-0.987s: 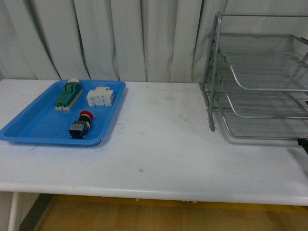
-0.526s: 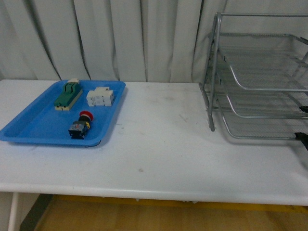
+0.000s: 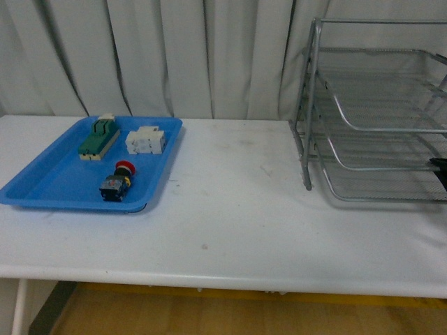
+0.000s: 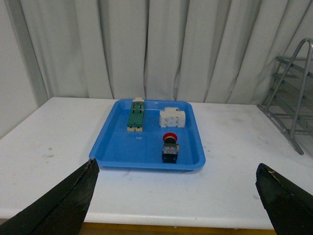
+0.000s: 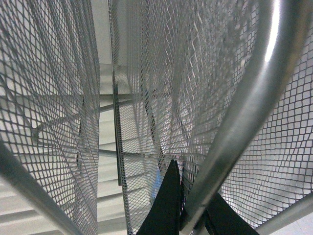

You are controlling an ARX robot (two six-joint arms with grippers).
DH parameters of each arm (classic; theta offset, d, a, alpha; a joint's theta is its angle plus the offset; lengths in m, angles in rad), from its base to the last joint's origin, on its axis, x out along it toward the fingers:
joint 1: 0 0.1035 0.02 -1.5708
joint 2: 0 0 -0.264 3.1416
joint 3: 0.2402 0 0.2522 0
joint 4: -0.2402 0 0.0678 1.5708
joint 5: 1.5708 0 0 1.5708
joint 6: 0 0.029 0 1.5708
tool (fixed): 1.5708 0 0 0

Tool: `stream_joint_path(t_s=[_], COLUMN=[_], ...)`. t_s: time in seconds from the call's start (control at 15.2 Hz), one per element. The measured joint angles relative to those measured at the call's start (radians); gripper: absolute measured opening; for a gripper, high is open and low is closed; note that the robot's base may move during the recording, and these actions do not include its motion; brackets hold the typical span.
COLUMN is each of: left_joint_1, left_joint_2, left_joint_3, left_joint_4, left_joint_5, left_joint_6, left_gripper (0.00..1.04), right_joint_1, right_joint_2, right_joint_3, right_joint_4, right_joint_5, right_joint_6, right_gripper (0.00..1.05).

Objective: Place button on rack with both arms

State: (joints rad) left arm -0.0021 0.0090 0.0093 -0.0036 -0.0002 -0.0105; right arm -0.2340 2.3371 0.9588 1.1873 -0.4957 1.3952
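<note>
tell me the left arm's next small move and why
Probably ease the left gripper forward and down toward the button. Its jaws stand wide open and empty, well short of the blue tray, where the button lies on its side near the front edge, untouched. The right gripper is at the rack.

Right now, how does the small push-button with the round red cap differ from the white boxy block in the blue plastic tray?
The red-capped push-button is red, yellow and dark; the white block is white all over. The push-button lies on its side near the tray's rim nearest the robot; the white block sits toward the far rim. Both rest in the blue tray.
</note>
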Motion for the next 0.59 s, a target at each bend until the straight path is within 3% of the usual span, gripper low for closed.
stream_joint_path(t_s=[0.26,0.59], left_joint_1=[0.000,0.000], left_joint_2=[0.000,0.000], left_joint_3=[0.000,0.000], left_joint_4=[0.000,0.000], left_joint_5=[0.000,0.000], left_joint_6=[0.000,0.000], left_gripper=[0.98,0.98], right_joint_1=[-0.012,-0.063], right_joint_2=[-0.004,-0.081], right_joint_3=[-0.105,-0.337], right_joint_4=[0.111,0.141], right_joint_5=[0.002,-0.028], right_joint_6=[0.004,-0.026], right_gripper=[0.04,0.04])
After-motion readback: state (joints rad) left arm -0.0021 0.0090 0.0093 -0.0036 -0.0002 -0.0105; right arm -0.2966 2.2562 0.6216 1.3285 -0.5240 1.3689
